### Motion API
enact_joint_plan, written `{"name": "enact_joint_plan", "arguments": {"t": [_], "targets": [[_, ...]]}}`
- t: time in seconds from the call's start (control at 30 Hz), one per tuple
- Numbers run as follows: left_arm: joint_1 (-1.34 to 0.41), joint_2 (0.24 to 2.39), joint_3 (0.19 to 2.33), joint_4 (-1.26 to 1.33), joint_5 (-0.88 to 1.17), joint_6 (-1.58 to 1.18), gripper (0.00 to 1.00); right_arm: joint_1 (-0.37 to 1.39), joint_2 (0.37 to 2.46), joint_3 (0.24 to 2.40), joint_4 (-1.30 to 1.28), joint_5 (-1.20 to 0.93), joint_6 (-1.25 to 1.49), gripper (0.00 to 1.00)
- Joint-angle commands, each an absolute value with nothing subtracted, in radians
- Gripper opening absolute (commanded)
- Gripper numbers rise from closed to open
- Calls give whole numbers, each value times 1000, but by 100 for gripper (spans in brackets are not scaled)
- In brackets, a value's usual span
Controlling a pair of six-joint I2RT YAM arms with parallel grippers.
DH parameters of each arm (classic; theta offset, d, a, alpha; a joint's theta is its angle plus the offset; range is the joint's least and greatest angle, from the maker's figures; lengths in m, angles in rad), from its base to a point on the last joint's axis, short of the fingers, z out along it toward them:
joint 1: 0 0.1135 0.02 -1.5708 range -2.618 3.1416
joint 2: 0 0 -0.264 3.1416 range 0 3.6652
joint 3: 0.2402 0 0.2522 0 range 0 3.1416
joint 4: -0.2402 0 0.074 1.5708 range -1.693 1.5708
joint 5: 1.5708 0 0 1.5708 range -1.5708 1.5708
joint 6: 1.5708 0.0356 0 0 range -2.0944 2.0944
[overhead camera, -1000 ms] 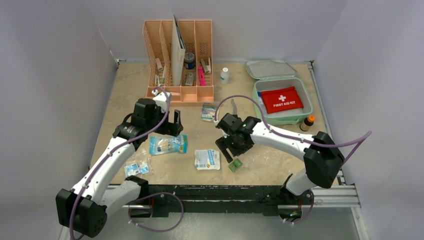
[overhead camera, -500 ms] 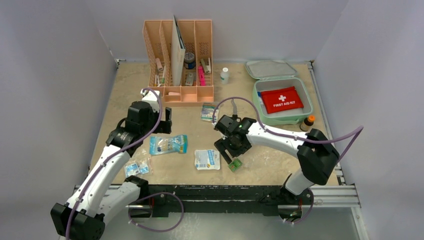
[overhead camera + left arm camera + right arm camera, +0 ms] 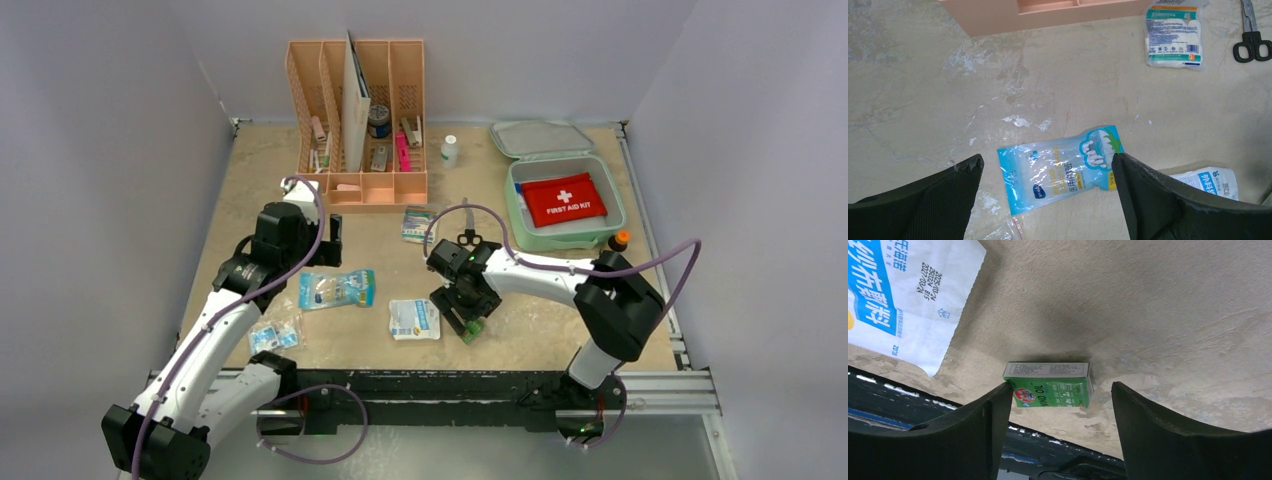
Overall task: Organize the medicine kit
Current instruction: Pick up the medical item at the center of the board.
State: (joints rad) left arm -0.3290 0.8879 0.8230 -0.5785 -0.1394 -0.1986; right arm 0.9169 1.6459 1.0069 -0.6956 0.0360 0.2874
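The mint-green medicine kit [image 3: 520, 205] stands open at the back right with a red first aid pouch [image 3: 563, 199] inside. My right gripper [image 3: 470, 322] is open, its jaws on either side of a small green box [image 3: 1050, 385] near the table's front edge; the left jaw touches the box's end. The box also shows in the top view [image 3: 474, 330]. My left gripper [image 3: 335, 240] is open above a blue swab packet [image 3: 1063, 167], which lies flat on the table [image 3: 338, 289].
A white-blue packet [image 3: 415, 319] lies left of the green box. A clear bag [image 3: 273, 335], a gauze packet [image 3: 417, 224], scissors [image 3: 1252, 40], a white bottle [image 3: 449, 151], an orange-capped bottle [image 3: 619, 240] and the peach organizer [image 3: 360, 120] are around.
My right gripper has come down and toward the front edge, around the green box. My left arm pulled back to the left a second ago and has held still since.
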Motion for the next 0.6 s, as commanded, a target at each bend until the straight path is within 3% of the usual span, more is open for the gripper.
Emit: {"name": "enact_joint_plan", "arguments": {"t": [0.0, 0.57], "targets": [[-333, 885, 845, -558, -155, -199, 99, 933, 1656, 1000, -697, 61, 303, 74], [-333, 881, 841, -557, -144, -198, 99, 969, 1664, 1016, -692, 56, 318, 77]]}}
